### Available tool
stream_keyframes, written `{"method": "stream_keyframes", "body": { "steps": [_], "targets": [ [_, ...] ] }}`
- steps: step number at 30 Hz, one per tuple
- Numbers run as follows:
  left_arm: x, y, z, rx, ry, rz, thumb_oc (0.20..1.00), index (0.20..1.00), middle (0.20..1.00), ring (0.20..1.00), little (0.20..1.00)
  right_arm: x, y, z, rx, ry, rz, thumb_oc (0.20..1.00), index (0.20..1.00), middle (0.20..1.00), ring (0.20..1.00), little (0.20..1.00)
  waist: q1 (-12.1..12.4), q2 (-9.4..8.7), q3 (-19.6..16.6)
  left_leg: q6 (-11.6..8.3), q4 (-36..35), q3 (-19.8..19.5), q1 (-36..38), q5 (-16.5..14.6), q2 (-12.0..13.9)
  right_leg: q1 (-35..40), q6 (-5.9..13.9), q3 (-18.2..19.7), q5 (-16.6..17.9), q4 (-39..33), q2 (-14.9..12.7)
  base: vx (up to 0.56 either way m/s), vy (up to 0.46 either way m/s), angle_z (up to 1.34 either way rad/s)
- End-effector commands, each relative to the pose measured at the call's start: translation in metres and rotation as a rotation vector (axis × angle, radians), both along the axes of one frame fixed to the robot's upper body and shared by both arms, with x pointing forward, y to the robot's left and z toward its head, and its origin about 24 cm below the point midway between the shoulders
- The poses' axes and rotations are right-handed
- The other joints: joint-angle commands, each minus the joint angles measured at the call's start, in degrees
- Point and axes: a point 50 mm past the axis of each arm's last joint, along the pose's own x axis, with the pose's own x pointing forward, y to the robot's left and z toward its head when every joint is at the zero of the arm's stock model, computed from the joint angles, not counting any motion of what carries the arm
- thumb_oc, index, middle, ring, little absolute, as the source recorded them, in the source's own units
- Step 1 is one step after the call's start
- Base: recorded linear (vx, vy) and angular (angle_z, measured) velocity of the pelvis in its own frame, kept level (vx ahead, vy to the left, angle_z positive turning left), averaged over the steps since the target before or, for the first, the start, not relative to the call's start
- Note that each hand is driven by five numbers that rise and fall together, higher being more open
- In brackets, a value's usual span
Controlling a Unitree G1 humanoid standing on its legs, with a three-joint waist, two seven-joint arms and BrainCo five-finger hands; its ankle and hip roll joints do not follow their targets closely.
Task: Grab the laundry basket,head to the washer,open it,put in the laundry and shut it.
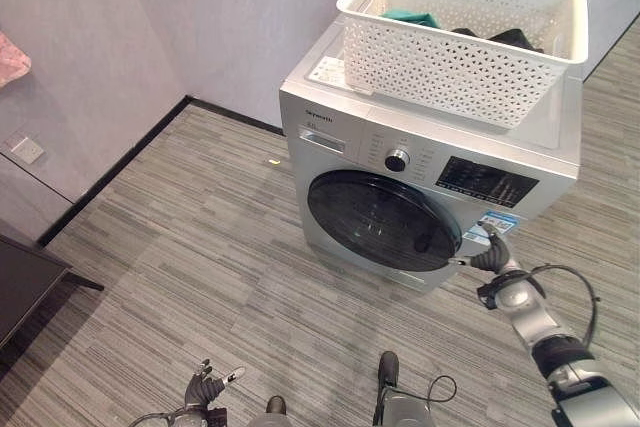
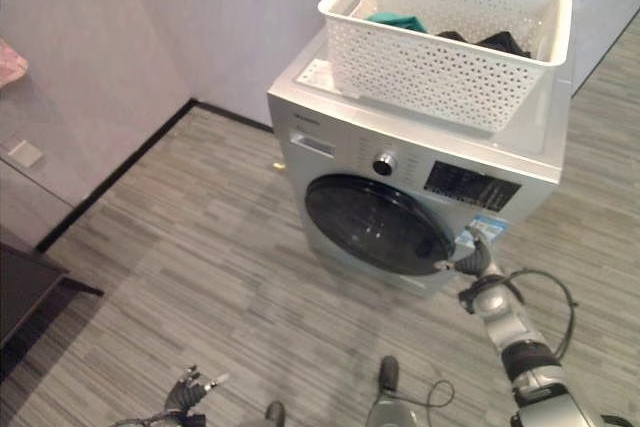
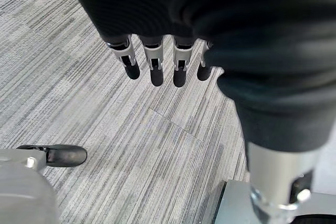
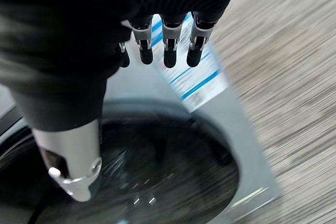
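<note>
A white perforated laundry basket [image 1: 450, 67] stands on top of the silver front-loading washer [image 1: 345, 112]. Teal laundry [image 1: 410, 18] and black laundry [image 1: 515, 38] lie inside it. The washer's dark round door [image 1: 380, 219] is shut. My right hand [image 1: 495, 255] is at the door's right edge, below a blue and white sticker [image 4: 197, 82], with its fingers [image 4: 169, 51] straight and open over the sticker and only the thumb over the door glass [image 4: 157, 177]. Whether it touches the door I cannot tell. My left hand [image 1: 205, 387] hangs low over the floor, its fingers [image 3: 155, 64] relaxed and holding nothing.
The washer sits in a corner of grey walls with a black baseboard [image 1: 120, 172]. A dark piece of furniture [image 1: 20, 287] stands at the left, and a wall socket [image 1: 27, 150] is above it. Striped grey floor [image 1: 200, 267] spreads before the washer.
</note>
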Motion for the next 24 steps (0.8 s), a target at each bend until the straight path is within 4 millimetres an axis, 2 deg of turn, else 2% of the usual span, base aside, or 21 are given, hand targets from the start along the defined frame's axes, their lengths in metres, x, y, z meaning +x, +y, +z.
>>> {"method": "stream_keyframes", "body": {
  "steps": [1, 5, 6, 7, 8, 13, 18, 21, 24],
  "targets": [
    [0.013, 0.007, 0.010, 0.047, -0.068, -0.077, 1.000, 1.000, 1.000, 1.000, 1.000, 0.014, 0.005, 0.015, -0.037, -0.067, 0.039, 1.000, 1.000, 1.000, 1.000, 1.000, 0.5, -2.40, -0.4, 4.28, 2.0, -0.7, 0.3, -5.5, -1.2, -4.5, 2.08, 1.8, -9.6, 9.4, -4.4, 0.00, -0.027, 0.13],
    [0.020, 0.009, 0.015, 0.046, -0.105, -0.086, 1.000, 1.000, 1.000, 1.000, 1.000, 0.026, 0.003, 0.022, -0.079, -0.070, 0.023, 1.000, 1.000, 1.000, 1.000, 1.000, 1.4, -1.78, 0.5, 4.06, 1.7, -1.6, -1.2, -4.7, -1.2, -5.8, 2.00, 1.5, -9.7, 10.0, -4.7, -0.05, -0.016, 0.14],
    [0.025, 0.010, 0.020, 0.043, -0.139, -0.088, 1.000, 1.000, 1.000, 1.000, 1.000, 0.036, 0.002, 0.031, -0.098, -0.087, 0.007, 1.000, 1.000, 1.000, 1.000, 1.000, 2.0, -1.10, 1.6, 4.01, 2.0, -2.2, -2.7, -4.2, -1.5, -7.1, 1.84, 1.8, -9.7, 10.5, -5.1, -0.08, -0.009, 0.20],
    [0.025, 0.010, 0.020, 0.043, -0.139, -0.088, 1.000, 1.000, 1.000, 1.000, 1.000, 0.036, 0.002, 0.031, -0.098, -0.087, 0.007, 1.000, 1.000, 1.000, 1.000, 1.000, 2.0, -1.10, 1.6, 4.01, 2.0, -2.2, -2.7, -4.2, -1.5, -7.1, 1.84, 1.8, -9.7, 10.5, -5.1, -0.13, -0.001, 0.14],
    [0.031, 0.011, 0.024, 0.032, -0.173, -0.070, 1.000, 1.000, 1.000, 1.000, 1.000, 0.047, -0.003, 0.044, -0.101, -0.109, -0.031, 1.000, 1.000, 1.000, 1.000, 1.000, 2.5, -0.38, 2.8, 3.98, 2.2, -2.6, -4.3, -3.6, -1.8, -8.5, 1.72, 1.9, -9.6, 11.1, -5.5, -0.08, 0.002, 0.14],
    [0.036, 0.010, 0.027, 0.022, -0.197, -0.074, 1.000, 1.000, 1.000, 1.000, 1.000, 0.056, -0.006, 0.054, -0.105, -0.120, -0.059, 1.000, 1.000, 1.000, 1.000, 1.000, 2.8, 0.68, 4.1, 3.89, 2.4, -3.3, -6.2, -2.9, -2.4, -10.0, 1.63, 2.0, -9.4, 11.5, -6.0, -0.05, -0.001, 0.10],
    [0.049, 0.002, 0.034, -0.007, -0.262, -0.078, 1.000, 1.000, 1.000, 1.000, 1.000, 0.069, -0.009, 0.073, -0.091, -0.151, -0.098, 1.000, 1.000, 1.000, 1.000, 1.000, 3.8, 3.13, 6.1, 3.65, 1.9, -3.7, -9.8, -1.1, -3.5, -13.1, 1.67, 2.3, -8.8, 11.5, -6.7, -0.05, 0.009, 0.07],
    [0.053, -0.004, 0.035, -0.018, -0.275, -0.075, 1.000, 1.000, 1.000, 1.000, 1.000, 0.072, 0.008, 0.068, -0.071, -0.157, -0.055, 1.000, 1.000, 1.000, 1.000, 1.000, 3.6, 3.61, 6.2, 3.40, 0.9, -3.7, -10.3, -0.1, -3.4, -13.3, 1.61, 2.0, -8.7, 11.0, -6.6, -0.01, 0.000, 0.08],
    [0.054, -0.008, 0.034, -0.020, -0.274, -0.069, 1.000, 1.000, 1.000, 1.000, 1.000, 0.070, 0.033, 0.054, -0.041, -0.150, 0.023, 1.000, 1.000, 1.000, 1.000, 1.000, 3.2, 3.68, 6.0, 3.32, 0.3, -3.8, -10.3, 0.2, -3.2, -13.0, 1.55, 1.4, -8.9, 10.8, -6.6, 0.00, 0.000, 0.00]
  ]
}}
